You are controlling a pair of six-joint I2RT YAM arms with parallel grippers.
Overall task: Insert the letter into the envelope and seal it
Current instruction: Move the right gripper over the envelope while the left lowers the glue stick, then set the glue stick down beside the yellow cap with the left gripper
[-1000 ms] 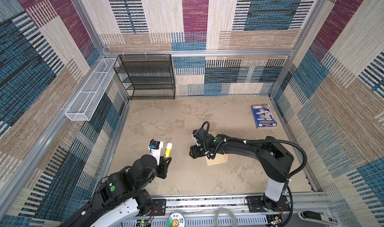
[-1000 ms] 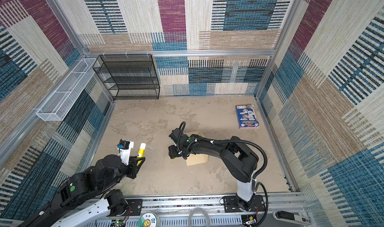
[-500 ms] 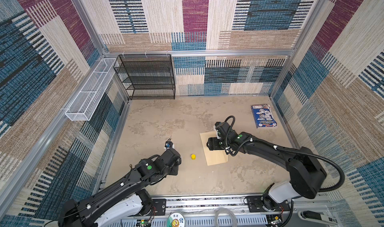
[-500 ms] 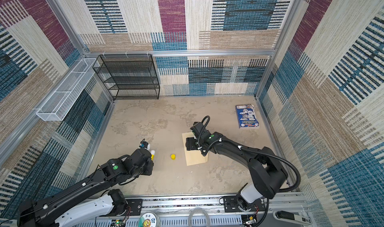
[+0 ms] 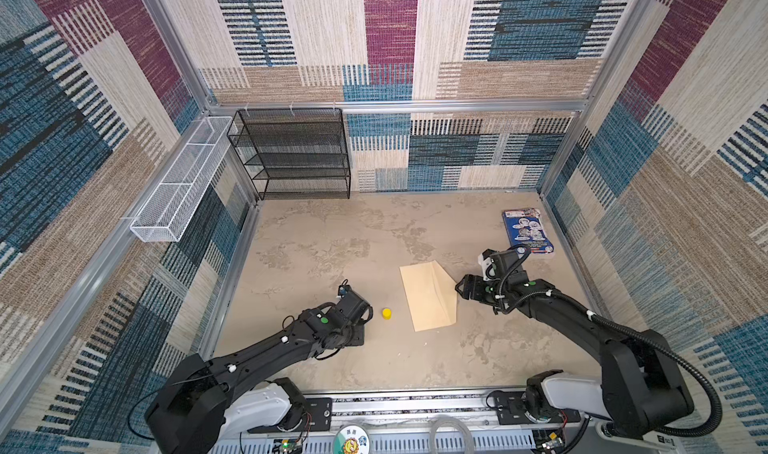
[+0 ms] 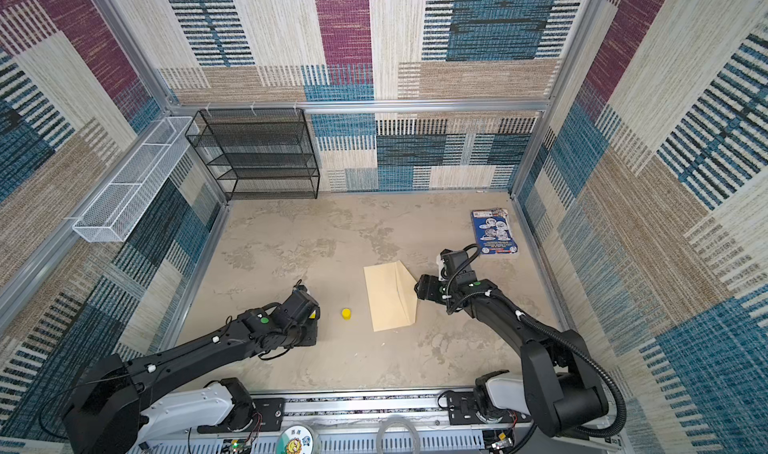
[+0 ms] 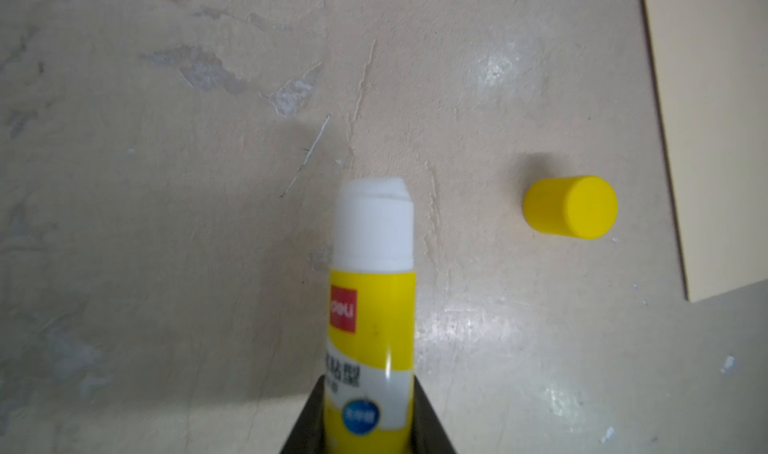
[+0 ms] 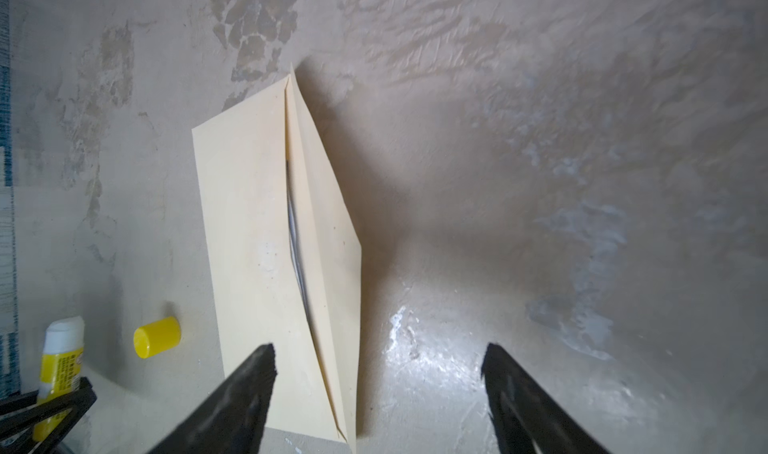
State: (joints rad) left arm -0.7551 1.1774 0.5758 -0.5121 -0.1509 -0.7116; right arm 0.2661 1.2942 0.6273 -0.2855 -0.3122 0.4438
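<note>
Tan envelope (image 5: 428, 296) lies on the table (image 5: 332, 239), flap ajar — a white sliver of the letter (image 8: 294, 223) shows inside. Right gripper (image 8: 378, 350) gapes empty beside it; left gripper (image 7: 368, 414) clamps an uncapped glue stick (image 7: 372, 306), cap (image 7: 570, 206) nearby.

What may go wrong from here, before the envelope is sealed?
1. The flap stands open and the right hand is open, so the envelope may slide when glue is pressed on it.
2. The yellow cap lies loose between the left hand and the envelope; a sweep may knock it away.
3. The glue stick is uncapped and may smear the table.
</note>
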